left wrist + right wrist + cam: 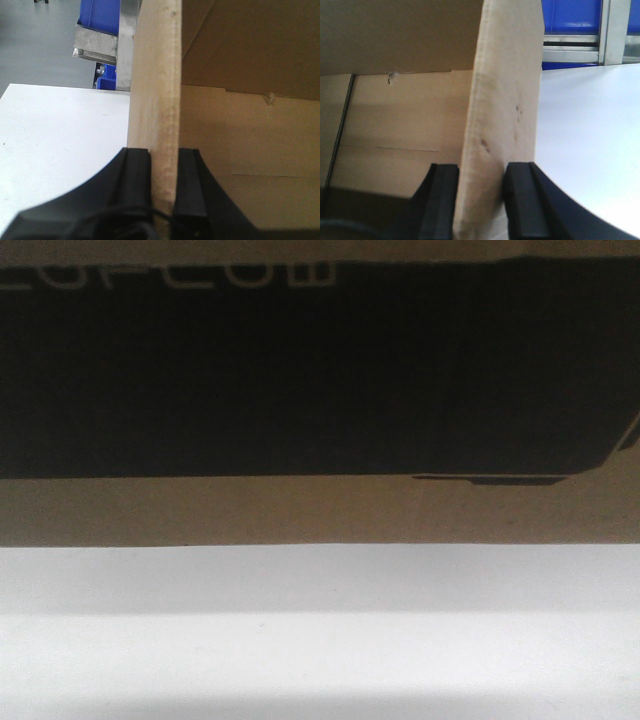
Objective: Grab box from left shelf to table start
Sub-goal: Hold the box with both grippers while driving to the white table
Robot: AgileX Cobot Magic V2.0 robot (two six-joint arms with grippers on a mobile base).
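The large brown corrugated cardboard box [320,510], with its big black printed panel and pale lettering cut off at the top, fills the front view, and its lower edge meets the plain smooth white table top [320,640] along a straight line, so it looks set down, or all but set down, on the table. Each arm has it by an upright cardboard wall that stands between the fingers: the left gripper [164,200] has its two black pads closed flat on both faces of one wall, the box's open brown inside lying past the inner pad and bare white table past the outer one. The right gripper [481,205] pinches the opposite wall the same way, mirrored. So the box's long axis runs from one gripper across to the other, and neither arm is nearer; both are already on it, wrists level and pointing along the walls. Beyond the left fingers, past the table's far edge, stands the silver metal rack [100,47] with its blue plastic bins [100,15]; the same blue shows beyond the right fingers. My guess is that only the release remains.
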